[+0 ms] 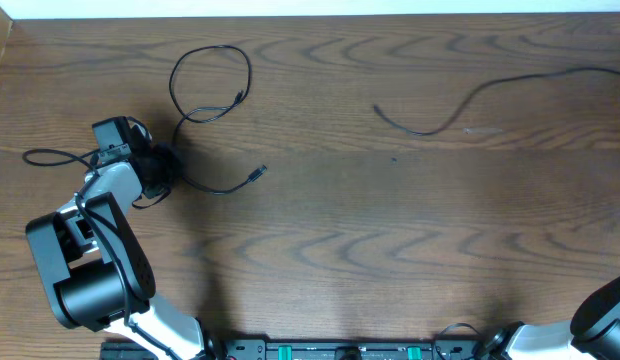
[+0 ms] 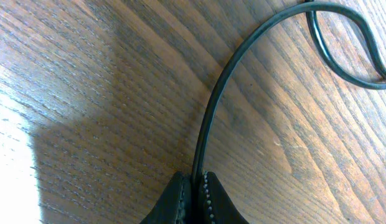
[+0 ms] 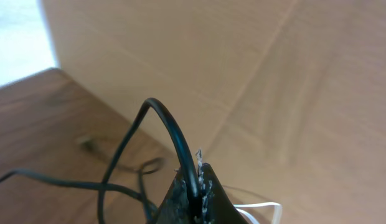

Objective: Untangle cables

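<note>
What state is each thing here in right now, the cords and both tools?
left tool, shut on the looped black cable.
right tool, shut on the arching black cable.
looped black cable, lying flat in one open loop.
arching black cable, lifted, bent over the right tool.
far end of the arching black cable, lying on the table.
white cable, barely in view, state unclear.
</note>
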`<state>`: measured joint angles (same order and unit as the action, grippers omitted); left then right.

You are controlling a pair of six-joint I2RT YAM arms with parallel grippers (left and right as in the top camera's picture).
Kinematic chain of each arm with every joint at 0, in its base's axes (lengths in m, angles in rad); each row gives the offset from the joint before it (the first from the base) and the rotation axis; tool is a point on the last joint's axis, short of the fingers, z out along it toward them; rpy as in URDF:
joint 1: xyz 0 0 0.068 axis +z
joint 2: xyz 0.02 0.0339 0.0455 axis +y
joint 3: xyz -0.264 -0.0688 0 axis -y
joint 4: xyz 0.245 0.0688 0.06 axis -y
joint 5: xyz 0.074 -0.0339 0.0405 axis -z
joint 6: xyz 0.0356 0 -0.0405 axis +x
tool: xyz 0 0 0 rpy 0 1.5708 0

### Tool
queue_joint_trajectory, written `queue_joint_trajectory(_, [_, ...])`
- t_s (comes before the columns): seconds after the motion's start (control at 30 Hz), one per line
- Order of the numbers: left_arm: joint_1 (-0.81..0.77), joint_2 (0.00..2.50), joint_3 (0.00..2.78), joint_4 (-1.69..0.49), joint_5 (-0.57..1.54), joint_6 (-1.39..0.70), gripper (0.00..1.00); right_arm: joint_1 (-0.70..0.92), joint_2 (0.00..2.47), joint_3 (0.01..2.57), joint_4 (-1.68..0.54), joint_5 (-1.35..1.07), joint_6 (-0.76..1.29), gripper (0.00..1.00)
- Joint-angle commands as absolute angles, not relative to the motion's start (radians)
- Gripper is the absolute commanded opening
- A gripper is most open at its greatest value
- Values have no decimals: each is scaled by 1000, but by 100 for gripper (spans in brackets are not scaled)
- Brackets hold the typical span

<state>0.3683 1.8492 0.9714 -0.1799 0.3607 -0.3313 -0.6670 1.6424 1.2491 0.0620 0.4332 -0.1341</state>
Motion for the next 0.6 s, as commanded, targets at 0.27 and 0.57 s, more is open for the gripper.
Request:
queue_joint_trajectory(0.27, [363, 1870, 952, -235, 321, -307, 7, -586, 1750, 1275, 23, 238, -136, 7])
queue_joint_trajectory(0.57, [363, 1869, 952, -239, 329, -307, 7, -518, 1846, 1275, -100, 153, -121, 99])
